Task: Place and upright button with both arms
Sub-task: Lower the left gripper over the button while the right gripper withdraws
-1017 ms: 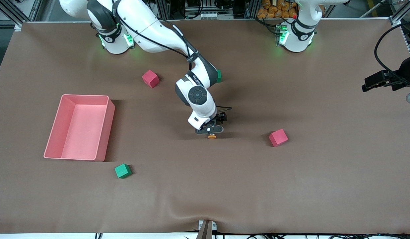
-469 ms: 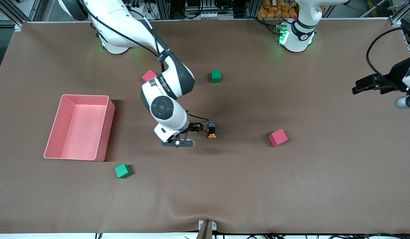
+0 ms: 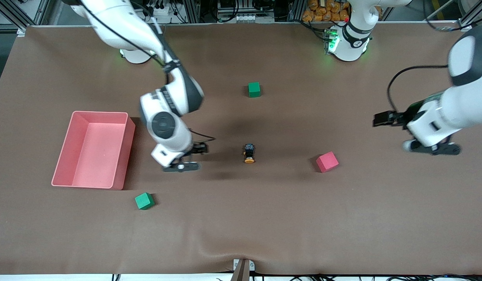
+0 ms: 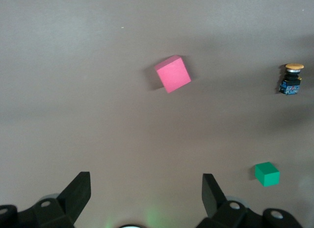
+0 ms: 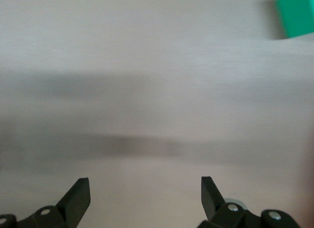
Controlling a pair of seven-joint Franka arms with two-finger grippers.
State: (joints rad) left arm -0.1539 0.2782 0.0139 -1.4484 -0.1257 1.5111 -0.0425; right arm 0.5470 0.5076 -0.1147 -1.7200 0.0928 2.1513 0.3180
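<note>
Near the brown surface's [image 3: 342, 218] middle, the small orange-capped black button [image 3: 248, 153] lies tipped, cap at 6 o'clock. Both the left tool [image 3: 432, 148] and right tool [image 3: 181, 167] are held open, empty; a misjudged pinch could roll it.

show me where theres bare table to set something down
Widest bare patch: the strip nearest the front camera, below the green cube, button and pink cube. Also bare between the farther green cube and the left arm's base. It is tighter between the pink bin and the button, under the right gripper.
</note>
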